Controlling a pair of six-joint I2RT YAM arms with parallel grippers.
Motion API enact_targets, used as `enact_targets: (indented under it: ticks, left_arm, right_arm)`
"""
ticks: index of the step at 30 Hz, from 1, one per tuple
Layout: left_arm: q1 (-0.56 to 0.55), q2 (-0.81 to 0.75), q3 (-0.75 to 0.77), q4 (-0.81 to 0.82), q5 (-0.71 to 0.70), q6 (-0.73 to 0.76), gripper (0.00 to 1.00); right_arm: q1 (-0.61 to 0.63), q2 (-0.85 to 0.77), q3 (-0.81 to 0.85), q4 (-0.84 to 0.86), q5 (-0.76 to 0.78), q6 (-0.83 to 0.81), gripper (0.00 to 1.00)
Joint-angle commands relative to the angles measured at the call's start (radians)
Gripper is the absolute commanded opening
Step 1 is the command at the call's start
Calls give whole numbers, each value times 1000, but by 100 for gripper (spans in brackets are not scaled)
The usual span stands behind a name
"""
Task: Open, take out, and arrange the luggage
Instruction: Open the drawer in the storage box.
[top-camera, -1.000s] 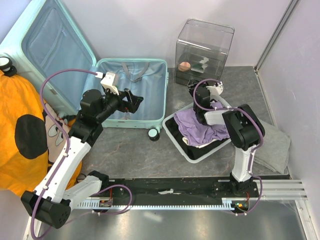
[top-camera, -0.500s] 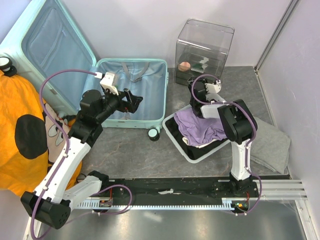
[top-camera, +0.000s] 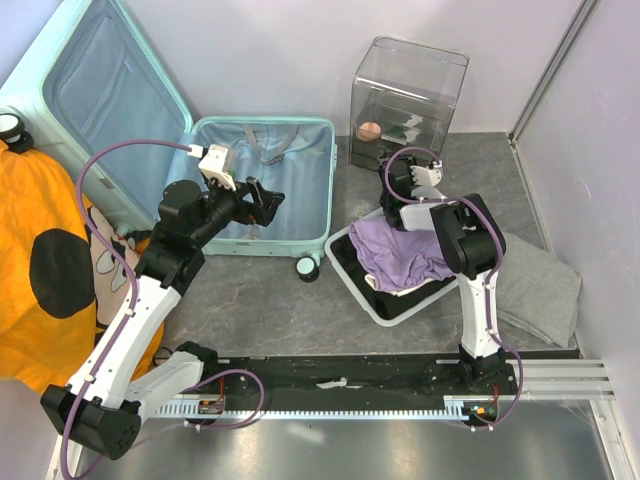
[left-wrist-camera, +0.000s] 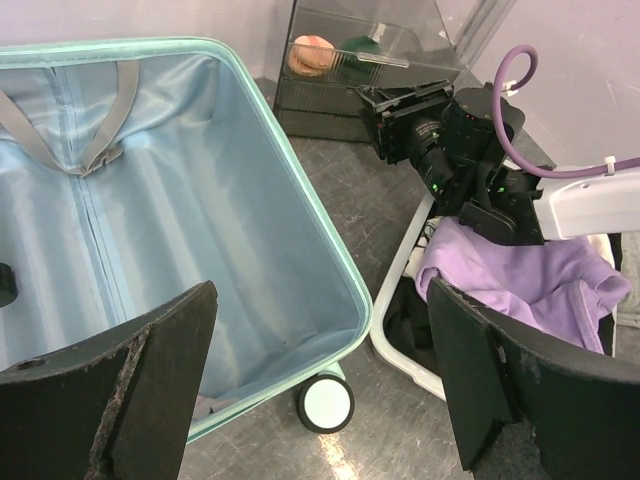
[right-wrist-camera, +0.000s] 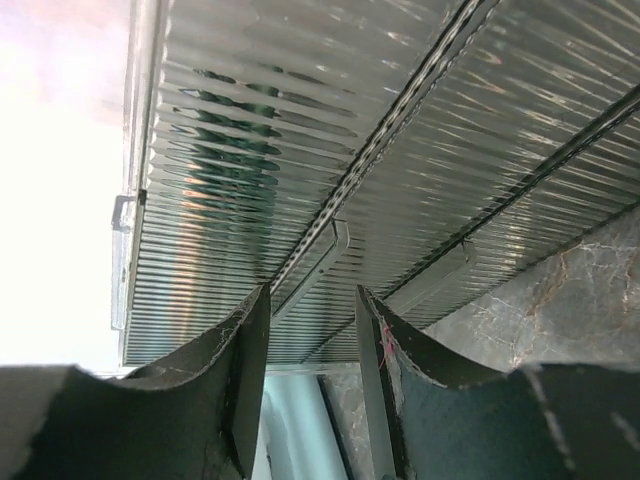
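Observation:
The mint suitcase lies open: its lid (top-camera: 100, 95) leans on the wall at the back left, and its base (top-camera: 290, 175) lies flat, showing pale blue lining and grey straps (left-wrist-camera: 95, 140). My left gripper (top-camera: 262, 203) hovers over the base's near right part, open and empty. In the left wrist view (left-wrist-camera: 320, 385) a spinner wheel (left-wrist-camera: 326, 402) shows between its fingers. My right gripper (top-camera: 396, 180) hangs close in front of the clear plastic box (top-camera: 408, 100). Its fingers (right-wrist-camera: 312, 390) stand a narrow gap apart with nothing between them, facing the box's ribbed wall (right-wrist-camera: 350, 150).
A white mesh basket (top-camera: 352, 277) holding a purple cloth (top-camera: 400, 252) and dark clothes sits right of the suitcase. A grey folded cloth (top-camera: 545, 285) lies at the far right. An orange cloth with a black spot (top-camera: 40, 280) lies at the left. The clear box holds small items.
My right arm has swung its wrist and forearm further back towards the clear box. The left arm and suitcase have not moved.

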Motion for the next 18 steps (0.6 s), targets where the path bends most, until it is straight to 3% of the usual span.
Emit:
enact_targets:
  ticks: [1,5,11,18]
  left_arm:
    - [1,-13,-2,27,-28,17,93]
    - [1,-9,-2,27,-32,20,93]
    - [3,-7,-2,27,-29,20,93]
    - [1,-19,-2,26,-31,20,93]
  right_arm:
    - [-38,46,64,42,-6,37,47]
    - [-49,58,60,65,-15,49,42]
    - [-50,43,27,90,-16,49,21]
    - [-33,6,-43,134,-15,68,10]
